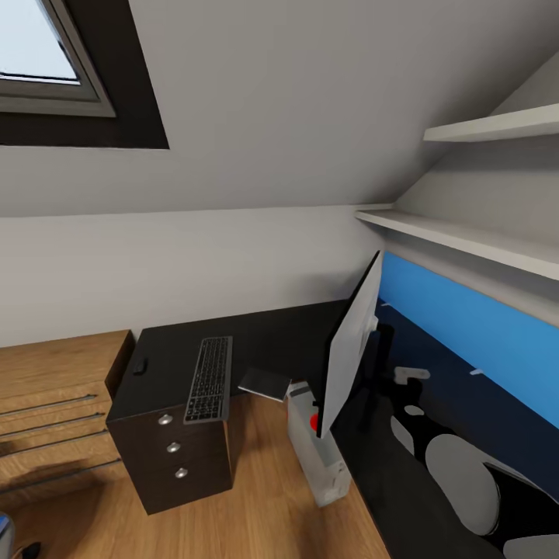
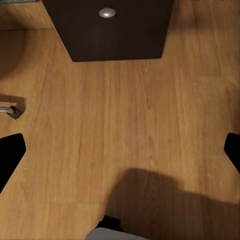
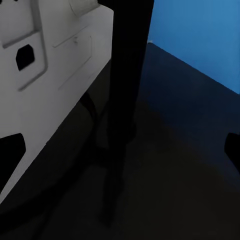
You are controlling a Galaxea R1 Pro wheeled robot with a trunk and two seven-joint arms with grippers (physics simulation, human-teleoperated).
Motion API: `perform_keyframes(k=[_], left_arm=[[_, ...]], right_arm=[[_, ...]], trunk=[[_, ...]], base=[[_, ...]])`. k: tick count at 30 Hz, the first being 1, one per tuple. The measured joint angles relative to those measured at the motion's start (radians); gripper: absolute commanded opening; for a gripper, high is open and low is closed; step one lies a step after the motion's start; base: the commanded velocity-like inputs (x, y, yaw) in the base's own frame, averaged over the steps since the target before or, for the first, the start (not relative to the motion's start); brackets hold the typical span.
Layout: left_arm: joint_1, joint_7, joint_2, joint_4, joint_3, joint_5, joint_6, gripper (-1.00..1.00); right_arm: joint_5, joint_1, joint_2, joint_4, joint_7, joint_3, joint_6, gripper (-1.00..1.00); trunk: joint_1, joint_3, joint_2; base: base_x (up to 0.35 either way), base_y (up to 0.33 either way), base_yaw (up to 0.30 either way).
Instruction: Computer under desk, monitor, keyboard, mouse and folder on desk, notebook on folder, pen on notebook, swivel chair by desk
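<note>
1. Nearest, at lower right of the head view, the glossy black worktop; the monitor stands on it at centre right.
2. The keyboard, mouse and notebook lie on the worktop left of centre.
3. Judged step: fetching the folder next.
4. Both arms' fingers sit at the wrist views' edges, spread, empty, well apart from these things.

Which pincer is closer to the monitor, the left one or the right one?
The right one. The right wrist view looks from close up at the back of the monitor and its stand. The left wrist view looks down at the wood floor below the drawer unit.
</note>
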Motion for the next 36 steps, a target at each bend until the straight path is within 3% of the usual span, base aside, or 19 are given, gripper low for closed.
perform_keyframes(k=[24,36], left_arm=[[0.0,-0.001,0.0,-0.001,0.001,0.001,-0.001,1.0],[0.0,-0.002,0.001,-0.001,0.001,0.002,-0.001,1.0]], right_arm=[[0.0,0.0,0.0,0.0,0.0,0.0,0.001,1.0],[0.001,0.0,0.001,0.001,0.0,0.0,0.001,1.0]], trunk=[[0.0,0.0,0.0],[0.046,-0.038,-0.084]], base=[[0.066,0.0,0.0],[0.001,0.0,0.0]])
